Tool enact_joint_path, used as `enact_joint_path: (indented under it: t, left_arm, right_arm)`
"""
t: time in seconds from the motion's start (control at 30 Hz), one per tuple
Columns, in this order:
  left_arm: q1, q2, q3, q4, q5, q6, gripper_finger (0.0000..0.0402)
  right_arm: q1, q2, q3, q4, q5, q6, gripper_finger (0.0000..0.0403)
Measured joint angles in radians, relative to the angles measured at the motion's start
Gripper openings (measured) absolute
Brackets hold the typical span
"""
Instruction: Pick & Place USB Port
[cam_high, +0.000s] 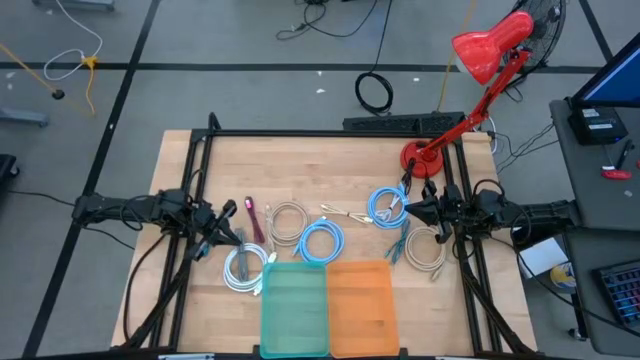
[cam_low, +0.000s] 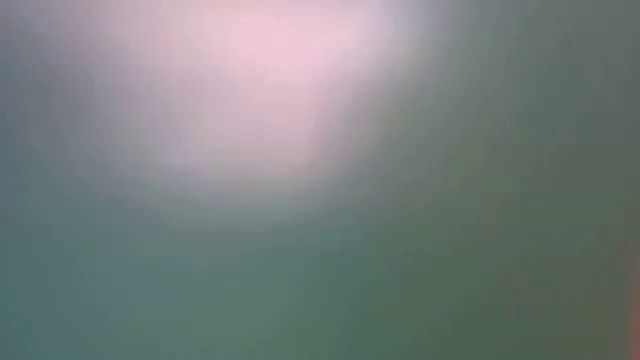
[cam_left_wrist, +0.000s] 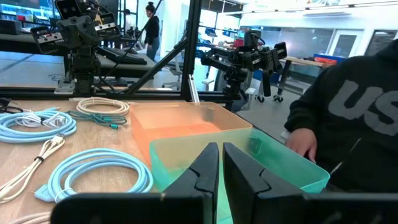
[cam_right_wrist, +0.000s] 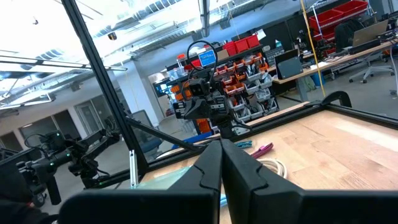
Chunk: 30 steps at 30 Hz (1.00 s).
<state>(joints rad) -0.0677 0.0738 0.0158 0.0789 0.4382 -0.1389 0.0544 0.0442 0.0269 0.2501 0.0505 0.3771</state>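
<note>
Several coiled USB cables lie on the wooden table: a white coil (cam_high: 245, 268), a beige one (cam_high: 287, 222), two light-blue ones (cam_high: 322, 241) (cam_high: 387, 205), a second beige one, a teal cable beside it and a magenta cable (cam_high: 253, 218). At the near edge a green bin (cam_high: 293, 308) stands beside an orange bin (cam_high: 360, 305). My left gripper (cam_high: 222, 236) (cam_left_wrist: 221, 155) hovers shut at the table's left, level, holding nothing. At the right, my right gripper (cam_high: 408, 208) (cam_right_wrist: 221, 152) hangs shut and empty above the light-blue coil. The low view shows only blur.
A red desk lamp (cam_high: 470, 90) stands with its base (cam_high: 422, 160) on the table's far right corner. A black frame (cam_high: 330, 133) runs round the table. A person in a dark hoodie (cam_left_wrist: 348, 112) stands at the near edge, one hand (cam_left_wrist: 301, 143) close to the green bin.
</note>
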Motion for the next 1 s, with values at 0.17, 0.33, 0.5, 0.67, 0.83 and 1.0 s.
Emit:
enact_joint_path:
  t: [0.17, 0.33, 0.5, 0.67, 0.83, 1.0]
  left_arm:
    - [0.0, 0.0, 0.0, 0.0, 0.0, 0.0, 0.0024]
    - [0.0, 0.0, 0.0, 0.0, 0.0, 0.0, 0.0024]
    - [0.0, 0.0, 0.0, 0.0, 0.0, 0.0, 0.0024]
    - [0.0, 0.0, -0.001, 0.055, 0.0, -0.076, 0.0024]
    - [0.0, 0.0, 0.0, 0.177, 0.0, -0.251, 0.0024]
    - [0.0, 0.0, 0.0, 0.222, -0.001, -0.301, 0.0024]
  right_arm:
    - [0.0, 0.0, 0.0, 0.0, 0.0, 0.0, 0.0]
    - [0.0, 0.0, 0.0, 0.0, 0.0, 0.0, 0.0]
    - [0.0, 0.0, 0.0, 0.0, 0.0, 0.0, 0.0]
    - [0.0, 0.0, 0.0, 0.0, 0.0, 0.0, 0.0]
    - [0.0, 0.0, 0.0, 0.0, 0.0, 0.0, 0.0]
    - [0.0, 0.0, 0.0, 0.0, 0.0, 0.0, 0.0]
